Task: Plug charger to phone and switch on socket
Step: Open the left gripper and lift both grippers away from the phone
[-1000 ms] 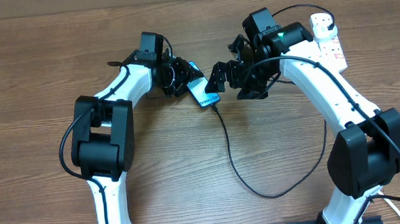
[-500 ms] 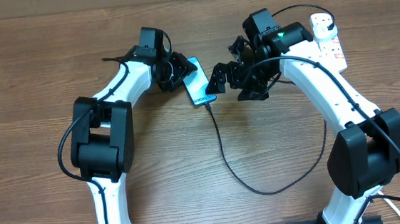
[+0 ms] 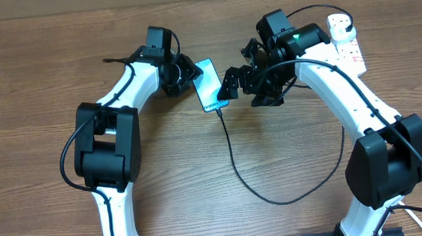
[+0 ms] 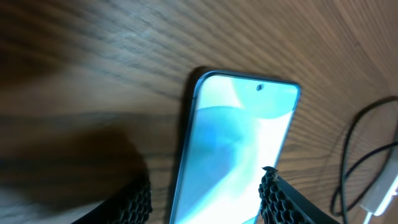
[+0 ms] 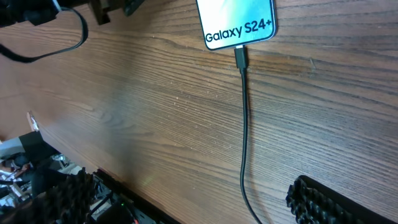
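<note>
My left claw (image 4: 205,190) released, at the left edge of the phone (image 4: 239,137), flat on the table (image 3: 42,86); right claw (image 5: 196,190) open, empty. Risk: my retreat clips the phone, popping the charger connector (image 5: 241,58) out.

Left arm (image 3: 130,90) and right arm (image 3: 345,92): white tubular links, bulky black joint housings, thin black cables (image 3: 69,155) alongside, honeycomb-textured black finger pads (image 4: 280,200), green wrist light (image 3: 292,30).
</note>
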`<state>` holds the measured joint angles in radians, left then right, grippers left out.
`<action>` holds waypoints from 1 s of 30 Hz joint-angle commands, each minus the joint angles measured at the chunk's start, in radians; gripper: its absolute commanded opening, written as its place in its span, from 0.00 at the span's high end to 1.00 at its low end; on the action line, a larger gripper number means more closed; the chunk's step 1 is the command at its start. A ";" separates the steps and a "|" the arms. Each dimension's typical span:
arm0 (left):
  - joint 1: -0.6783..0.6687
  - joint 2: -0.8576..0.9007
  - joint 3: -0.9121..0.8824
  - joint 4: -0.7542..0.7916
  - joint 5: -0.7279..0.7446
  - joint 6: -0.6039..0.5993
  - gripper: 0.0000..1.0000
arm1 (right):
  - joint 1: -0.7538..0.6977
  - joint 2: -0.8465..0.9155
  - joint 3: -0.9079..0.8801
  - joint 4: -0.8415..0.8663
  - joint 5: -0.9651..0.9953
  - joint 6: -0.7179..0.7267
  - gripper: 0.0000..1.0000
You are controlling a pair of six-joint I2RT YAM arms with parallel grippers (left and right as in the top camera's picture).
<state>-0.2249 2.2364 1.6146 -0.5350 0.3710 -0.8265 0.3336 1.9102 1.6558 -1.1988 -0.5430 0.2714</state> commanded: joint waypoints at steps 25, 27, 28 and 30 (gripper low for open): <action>0.103 -0.360 0.315 -0.540 -0.068 0.388 0.61 | -0.009 -0.043 0.048 -0.034 0.240 0.021 0.00; 0.103 -0.422 0.315 -0.558 -0.068 0.409 0.55 | -0.010 -0.054 0.066 -0.051 0.262 0.021 0.00; 0.103 -0.451 0.315 -0.565 -0.068 0.416 0.50 | -0.010 -0.064 0.076 -0.061 0.279 0.022 0.00; 0.103 -0.510 0.315 -0.589 -0.067 0.432 0.28 | -0.010 -0.092 0.100 -0.084 0.326 0.039 0.00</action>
<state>-0.1226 1.8202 1.9038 -1.1057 0.3119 -0.4435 0.3332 1.9026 1.6955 -1.2732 -0.2935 0.2909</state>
